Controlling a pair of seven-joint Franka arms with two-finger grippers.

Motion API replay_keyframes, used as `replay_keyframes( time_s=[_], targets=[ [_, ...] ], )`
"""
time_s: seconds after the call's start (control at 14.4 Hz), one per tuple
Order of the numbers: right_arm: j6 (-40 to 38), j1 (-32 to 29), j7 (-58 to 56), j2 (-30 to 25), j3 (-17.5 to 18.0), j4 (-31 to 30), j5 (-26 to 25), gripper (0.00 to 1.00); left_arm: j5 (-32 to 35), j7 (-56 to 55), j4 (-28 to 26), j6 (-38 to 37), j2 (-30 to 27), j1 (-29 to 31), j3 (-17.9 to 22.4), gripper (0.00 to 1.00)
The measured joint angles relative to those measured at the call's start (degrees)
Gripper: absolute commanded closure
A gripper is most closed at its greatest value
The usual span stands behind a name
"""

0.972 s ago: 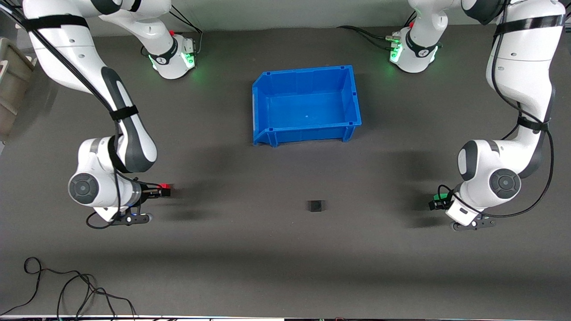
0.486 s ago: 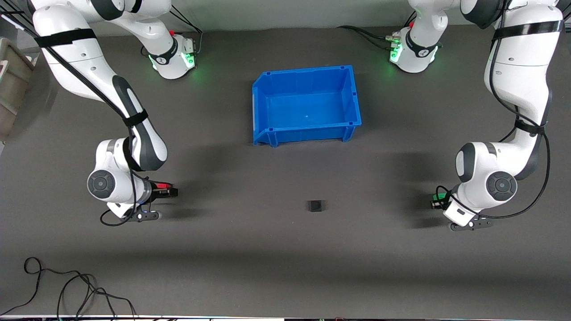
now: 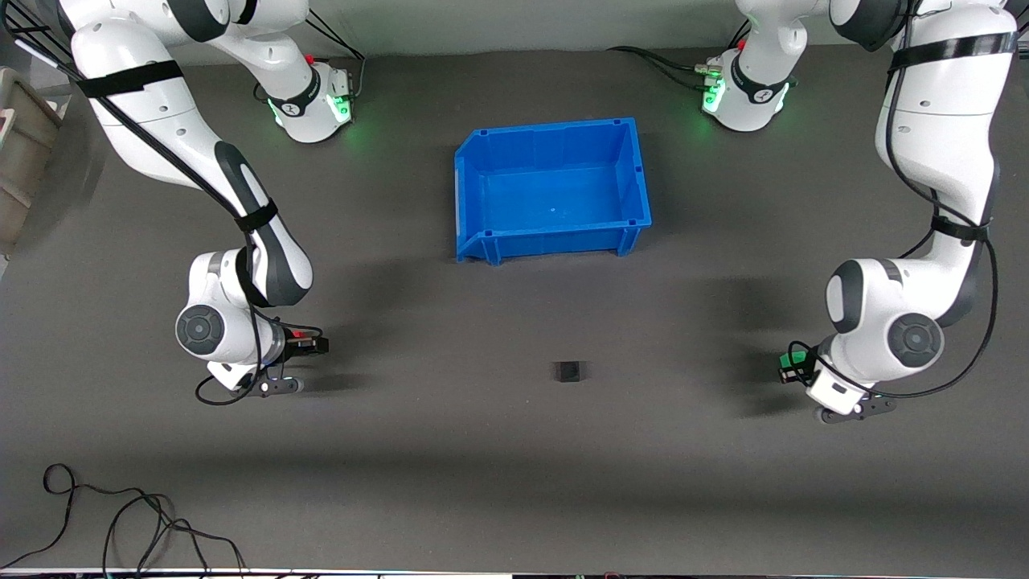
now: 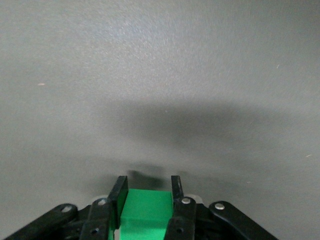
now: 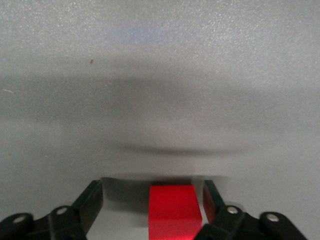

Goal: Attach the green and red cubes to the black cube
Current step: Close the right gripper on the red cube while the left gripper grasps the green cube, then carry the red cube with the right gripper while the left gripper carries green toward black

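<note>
The black cube point(image 3: 568, 371) sits alone on the dark table, midway between the two arms. My left gripper point(image 3: 790, 364) is low at the left arm's end of the table, shut on the green cube point(image 3: 797, 355). In the left wrist view the fingers point(image 4: 119, 192) press both sides of the green cube point(image 4: 146, 210). My right gripper point(image 3: 318, 345) is low at the right arm's end, open around the red cube point(image 3: 299, 332). In the right wrist view the red cube point(image 5: 175, 207) lies between the spread jaws of the gripper point(image 5: 152, 187), close to one finger point(image 5: 210, 195).
An empty blue bin point(image 3: 555, 241) stands farther from the front camera than the black cube, between the arm bases. Loose black cables point(image 3: 120, 523) lie near the front edge at the right arm's end. A beige box point(image 3: 20, 153) sits off the table edge there.
The right arm has come down, its open fingers now around the red cube. The left arm shifted only slightly, its fingers now shut on the green cube.
</note>
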Motion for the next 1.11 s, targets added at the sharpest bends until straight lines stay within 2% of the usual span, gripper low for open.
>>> replay_keyframes(
  time_s=[0.21,0.42,0.49,0.76,0.9,1.11],
  targets=[
    [0.0,0.0,0.0,0.0,0.0,0.0,0.0,0.36,-0.8,-13.8,5.8,-7.2,-0.1,-1.3,-0.4,1.0],
    [0.0,0.0,0.0,0.0,0.0,0.0,0.0,0.52,-1.2,-29.3,11.3,-12.3,0.0,-3.3,-0.6,1.0],
    [0.0,0.0,0.0,0.0,0.0,0.0,0.0,0.61,-1.6,-35.0,12.0,-12.6,0.2,-4.3,-0.7,1.0],
    [0.0,-0.2,0.0,-0.2,-0.1,0.1,0.0,0.84,-2.1,-60.1,16.2,-10.7,5.3,-9.5,-0.8,1.0],
    [0.0,-0.2,0.0,-0.2,-0.1,0.1,0.0,1.0,-3.3,-66.0,18.8,-9.5,8.3,-10.8,-0.9,1.0],
    [0.0,-0.2,0.1,-0.3,-0.1,0.1,0.0,1.0,-7.9,-69.2,20.5,-9.5,9.7,-10.7,-0.9,1.0]
  ],
)
